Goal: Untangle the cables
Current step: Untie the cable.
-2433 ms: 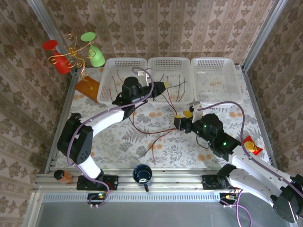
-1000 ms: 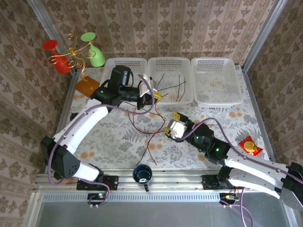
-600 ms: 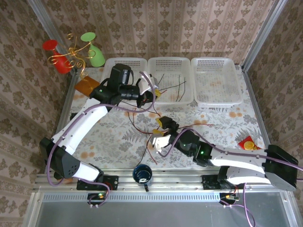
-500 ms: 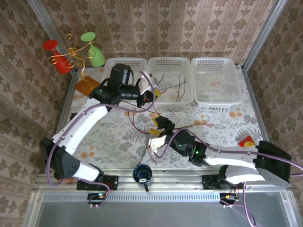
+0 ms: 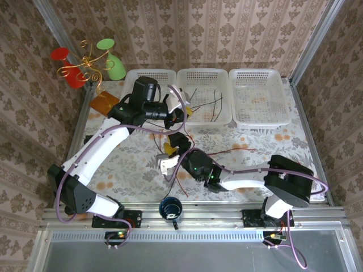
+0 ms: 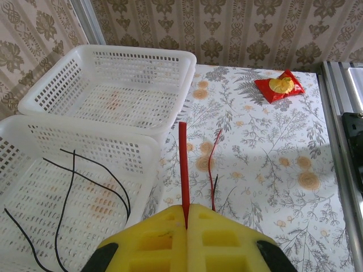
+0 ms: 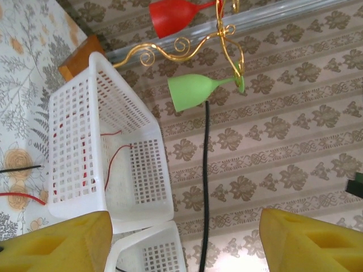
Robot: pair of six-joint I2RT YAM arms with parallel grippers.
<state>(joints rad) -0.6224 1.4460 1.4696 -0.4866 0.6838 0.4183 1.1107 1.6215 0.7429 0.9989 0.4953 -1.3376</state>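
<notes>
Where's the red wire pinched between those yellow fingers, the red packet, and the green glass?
red wire [image 6: 182, 164], left wrist view, on its straight upright stretch.
red packet [image 6: 278, 88], left wrist view, on its middle.
green glass [image 7: 193, 92], right wrist view, on its bowl.

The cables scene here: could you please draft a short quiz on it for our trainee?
1. True or false: the left gripper is shut on a red cable.
2. Which colour are the cables lying in the middle basket? A red, B black, C blue.
3. Fill in: the right gripper's jaws stand ____.
Key: 1 true; 2 B; 3 open.
</notes>
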